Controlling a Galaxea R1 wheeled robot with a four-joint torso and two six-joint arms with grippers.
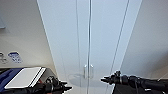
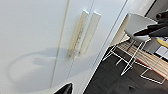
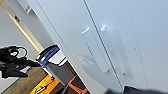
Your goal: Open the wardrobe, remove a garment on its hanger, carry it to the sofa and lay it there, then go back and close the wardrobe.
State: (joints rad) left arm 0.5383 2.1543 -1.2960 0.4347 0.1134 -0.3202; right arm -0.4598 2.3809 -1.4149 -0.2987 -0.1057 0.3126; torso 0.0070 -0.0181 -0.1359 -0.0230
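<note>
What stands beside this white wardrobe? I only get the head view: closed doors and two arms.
Observer: The left wrist view shows a white chair with thin wire legs, standing on the dark floor next to the wardrobe.
Operator: Anything on the other side?
Observer: Yes. The right wrist view shows a yellow object and an orange object low down there. I cannot tell what they are.

Wardrobe (image 1: 90,37) straight ahead, left hand (image 1: 68,88) and right hand (image 1: 103,80) flanking its handles (image 1: 88,71)
</note>
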